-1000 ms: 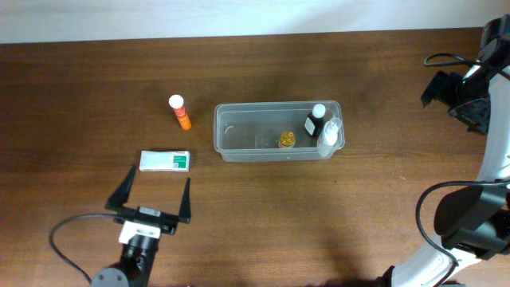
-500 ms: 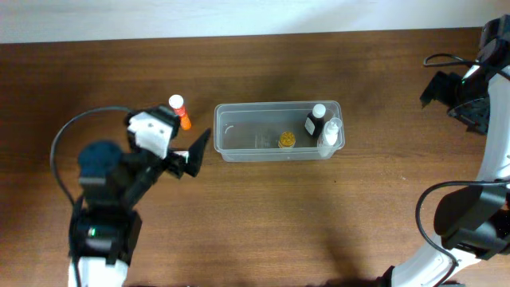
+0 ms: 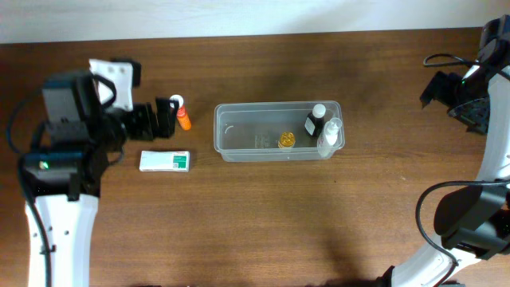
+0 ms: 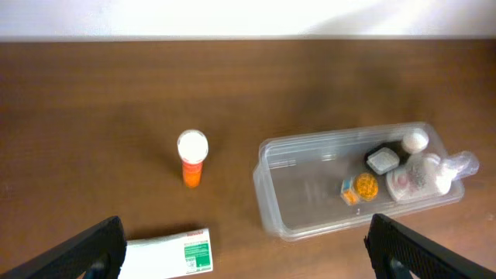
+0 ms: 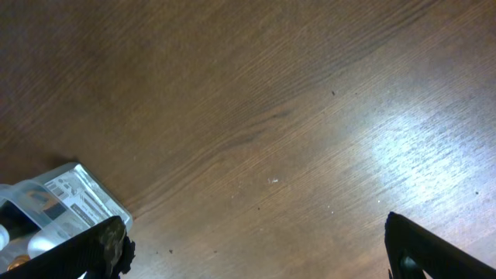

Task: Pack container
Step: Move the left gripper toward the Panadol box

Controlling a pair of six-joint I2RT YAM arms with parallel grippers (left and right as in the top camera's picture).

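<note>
The clear plastic container [image 3: 255, 127] lies mid-table and holds a black bottle with a white cap [image 3: 316, 119], a white bottle [image 3: 329, 134] and a small yellow jar [image 3: 286, 140]. An orange tube with a white cap [image 3: 182, 112] stands to its left. A white-and-green box [image 3: 165, 161] lies in front of the tube. My left gripper [image 3: 163, 118] is open and empty, raised beside the tube. Its wrist view shows the tube [image 4: 192, 155], the box [image 4: 167, 252] and the container [image 4: 310, 209] between its fingers [image 4: 85, 252]. My right gripper [image 3: 434, 89] is open and empty at the far right.
The right wrist view shows bare wood and one corner of the container [image 5: 66, 194] at the lower left, with the open gripper [image 5: 263, 256] above the table. A black cable [image 3: 434, 57] runs along the right edge. The table's back edge meets a white wall.
My left arm has swung from the table's front edge to the back left, still open. It now sits beside the orange tube. The right arm has not moved.
</note>
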